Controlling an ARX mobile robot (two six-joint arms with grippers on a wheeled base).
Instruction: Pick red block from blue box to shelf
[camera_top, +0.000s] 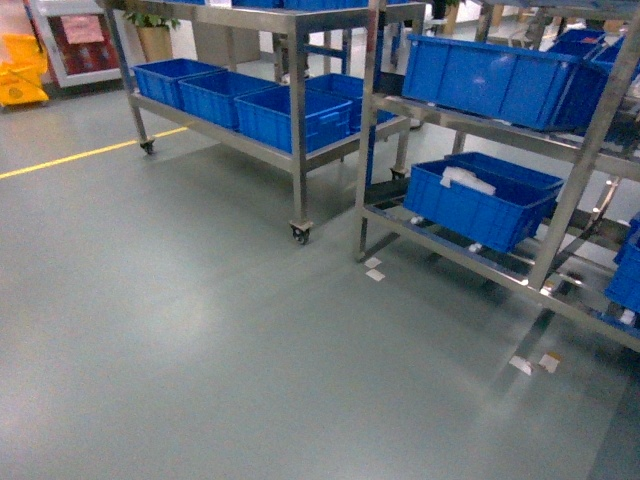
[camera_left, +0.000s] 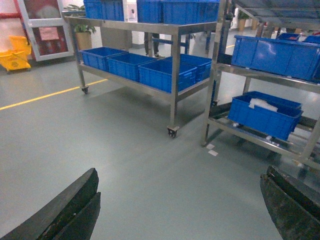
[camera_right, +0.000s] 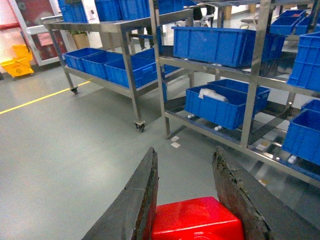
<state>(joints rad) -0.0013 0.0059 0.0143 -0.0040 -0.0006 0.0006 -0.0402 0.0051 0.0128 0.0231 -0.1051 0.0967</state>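
R gripper jaws clamp red block above grey floor; shelf w/ blue crates ahead.

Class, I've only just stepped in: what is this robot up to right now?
The right gripper holds the red block between its fingers, out in the open above the grey floor. The left gripper is open and empty. The shelf with its dark blue crates stands ahead to the right, and the block has not yet been placed on it.
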